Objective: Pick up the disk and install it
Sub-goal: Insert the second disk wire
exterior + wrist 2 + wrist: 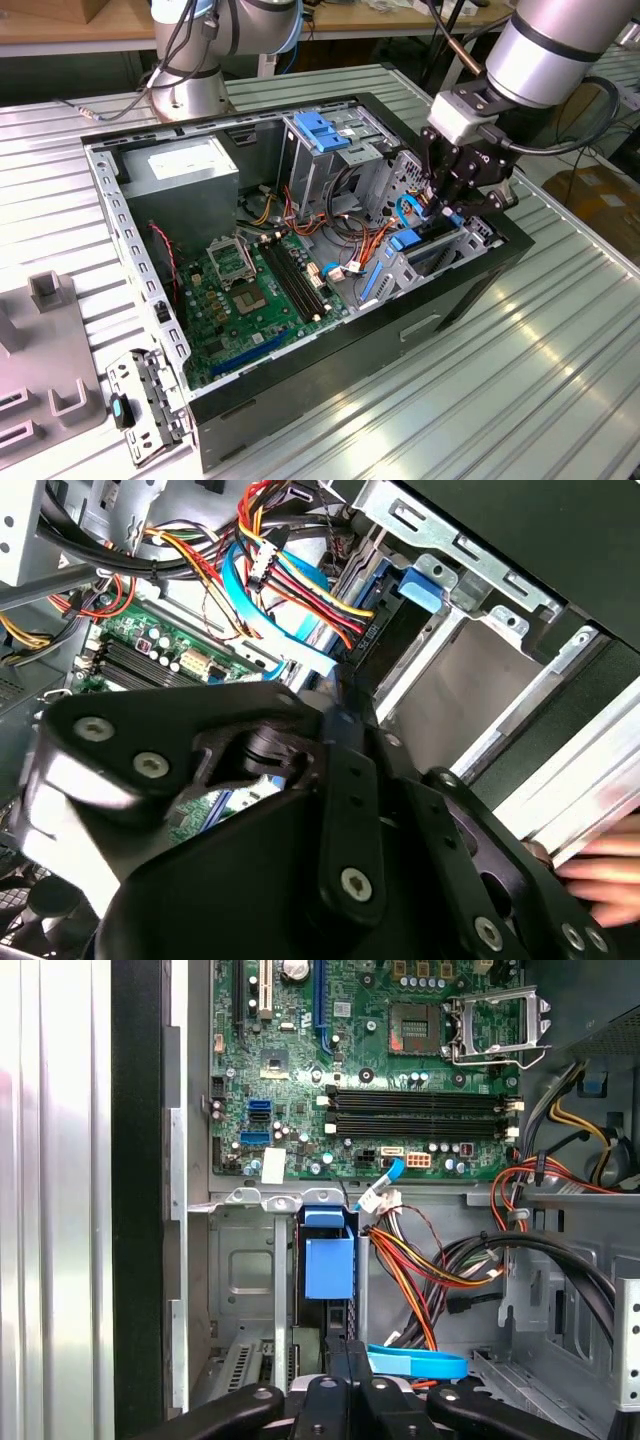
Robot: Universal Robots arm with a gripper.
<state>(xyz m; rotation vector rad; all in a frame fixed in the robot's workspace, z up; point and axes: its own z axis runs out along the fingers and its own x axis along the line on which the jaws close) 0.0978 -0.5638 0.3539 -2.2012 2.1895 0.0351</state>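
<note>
Exterior view: gripper (446, 206) low over the computer case's (480, 270) front bay, just above the disk (405, 240). Second wrist view: loose cables (300, 580) just beside that bay, liable to snag. First wrist view: pincer closed and empty at the upright disk's end; off-line pressing could jam it.
</note>
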